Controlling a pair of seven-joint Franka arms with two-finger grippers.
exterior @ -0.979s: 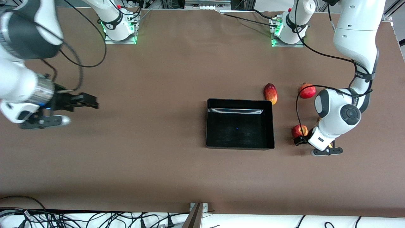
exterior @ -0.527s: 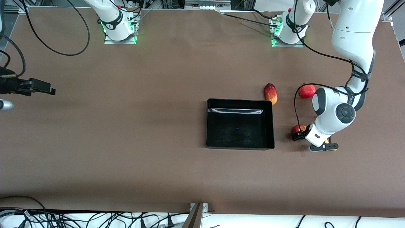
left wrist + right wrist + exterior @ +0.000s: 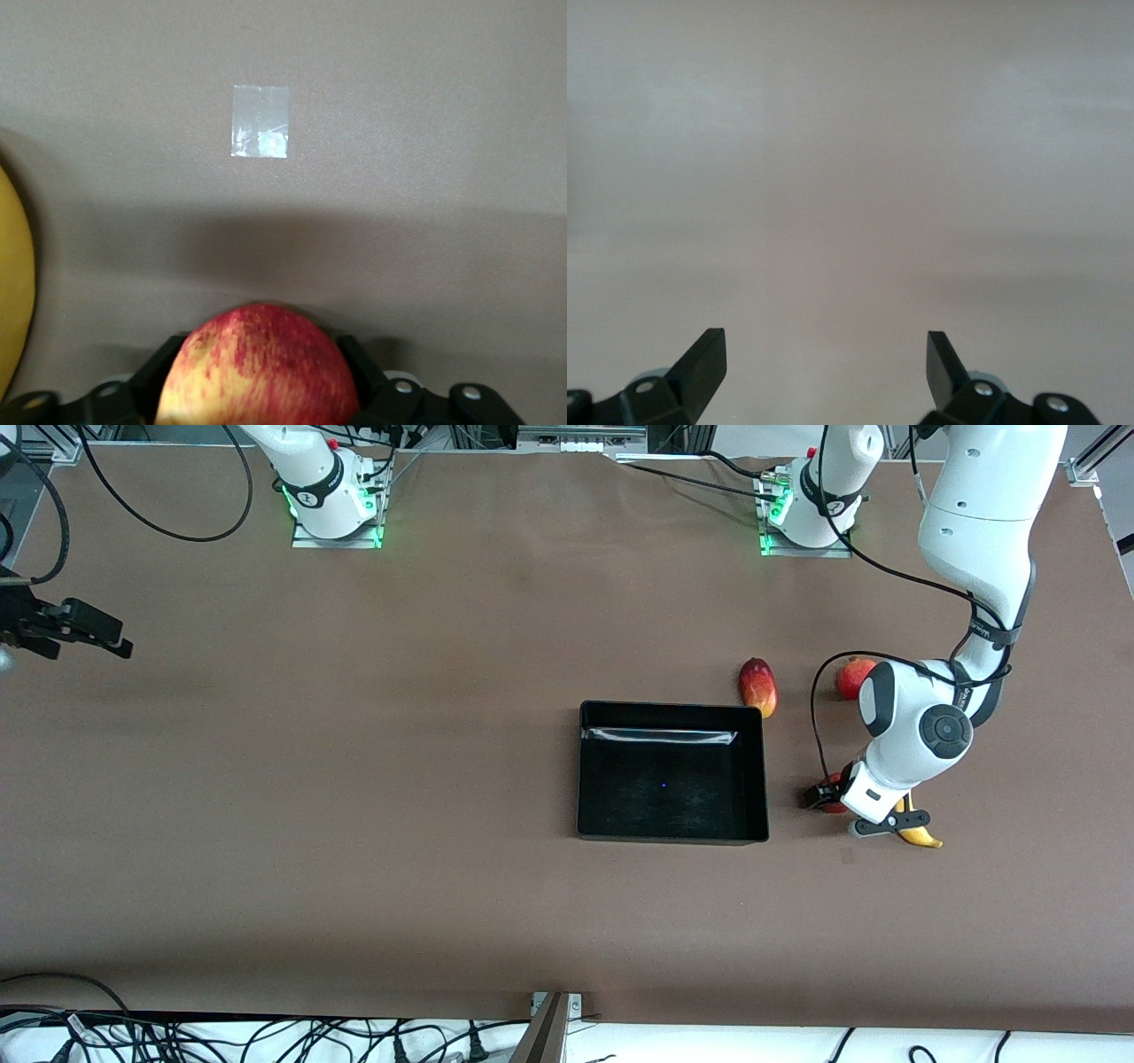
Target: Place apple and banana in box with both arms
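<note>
The left gripper (image 3: 822,797) has its fingers closing around the apple (image 3: 257,367), red with yellow streaks, near the left arm's end of the table (image 3: 354,868), beside the black box (image 3: 671,772). The yellow banana (image 3: 917,834) lies just beside it. The right gripper (image 3: 824,367) hangs over the opposite edge, fingers wide apart.

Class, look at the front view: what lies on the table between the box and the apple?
Nothing: only bare brown table separates the box from the apple, which sits between the left gripper's jaws. The front view shows it.
</note>
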